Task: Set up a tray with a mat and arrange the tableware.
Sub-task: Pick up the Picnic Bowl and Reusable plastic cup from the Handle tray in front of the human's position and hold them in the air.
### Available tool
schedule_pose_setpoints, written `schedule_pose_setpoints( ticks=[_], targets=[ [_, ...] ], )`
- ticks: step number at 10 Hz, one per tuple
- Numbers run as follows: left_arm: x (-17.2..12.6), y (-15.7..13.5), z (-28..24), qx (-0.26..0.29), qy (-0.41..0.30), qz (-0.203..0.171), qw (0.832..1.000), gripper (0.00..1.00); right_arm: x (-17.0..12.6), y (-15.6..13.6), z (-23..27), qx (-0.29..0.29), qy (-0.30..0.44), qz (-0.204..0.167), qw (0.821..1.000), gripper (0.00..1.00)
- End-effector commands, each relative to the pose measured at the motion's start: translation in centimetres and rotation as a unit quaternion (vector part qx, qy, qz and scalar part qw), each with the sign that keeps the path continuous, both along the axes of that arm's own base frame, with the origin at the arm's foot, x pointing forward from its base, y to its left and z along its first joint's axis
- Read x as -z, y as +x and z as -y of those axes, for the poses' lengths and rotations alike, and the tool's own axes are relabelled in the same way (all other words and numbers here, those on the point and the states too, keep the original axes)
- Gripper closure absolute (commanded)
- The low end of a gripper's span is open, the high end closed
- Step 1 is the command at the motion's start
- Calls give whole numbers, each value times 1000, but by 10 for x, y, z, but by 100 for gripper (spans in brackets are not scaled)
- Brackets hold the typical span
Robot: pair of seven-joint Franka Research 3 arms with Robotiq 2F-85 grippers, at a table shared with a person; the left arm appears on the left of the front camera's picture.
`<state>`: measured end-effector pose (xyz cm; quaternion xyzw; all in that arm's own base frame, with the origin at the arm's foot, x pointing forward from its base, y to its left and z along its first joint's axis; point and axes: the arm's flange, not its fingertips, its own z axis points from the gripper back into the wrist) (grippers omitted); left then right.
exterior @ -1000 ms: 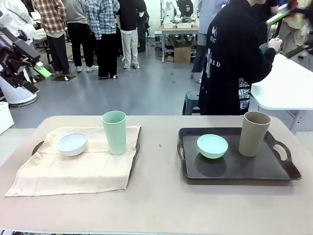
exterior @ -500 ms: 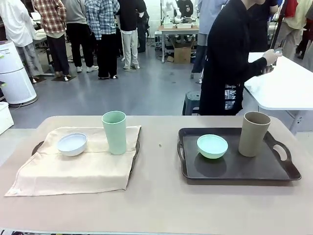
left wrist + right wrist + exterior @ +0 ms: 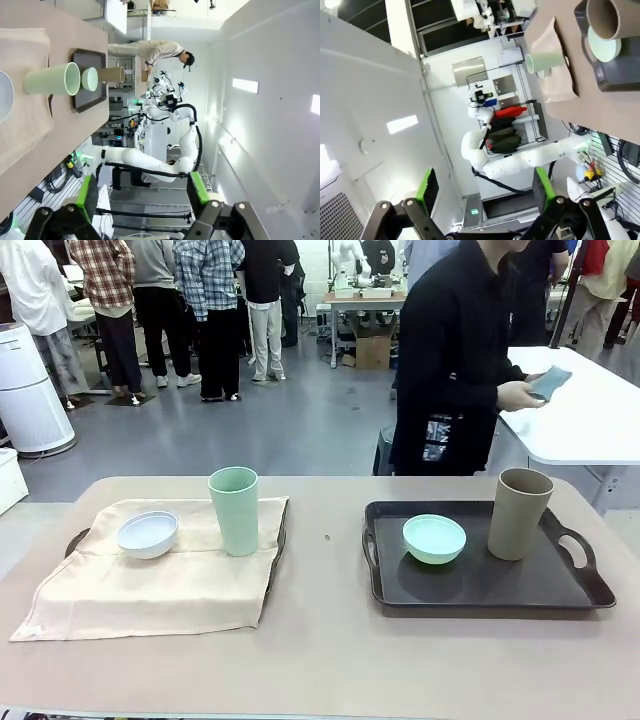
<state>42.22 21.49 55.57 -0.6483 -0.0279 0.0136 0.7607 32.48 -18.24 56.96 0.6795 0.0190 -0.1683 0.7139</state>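
Flat tan tabletop [image 3: 320,660]. Dark brown rectangular handled tray [image 3: 480,588] sits on it. Well apart to that tray's left, beige cloth mat [image 3: 150,590] drapes over second dark tray [image 3: 75,540].

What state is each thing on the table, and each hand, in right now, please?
mat: spread over the left tray, front edge overhanging
white bowl: upright on the mat, empty
green cup: upright on the mat
right tray: bare, no mat
green bowl: upright in the right tray, empty
tan cup: upright in the right tray
left hand: open, empty
right hand: open, empty
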Motion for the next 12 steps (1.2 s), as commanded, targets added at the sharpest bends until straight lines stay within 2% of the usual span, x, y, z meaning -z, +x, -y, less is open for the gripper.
schedule_pose_setpoints(
  ticks=[1,12],
  targets=[
    [0,-1,6,1,21,-3,1000,6,-2,-2,8,2,35,16,999,0],
    [0,-1,6,1,21,-3,1000,6,-2,-2,8,2,35,16,999,0]
  ],
)
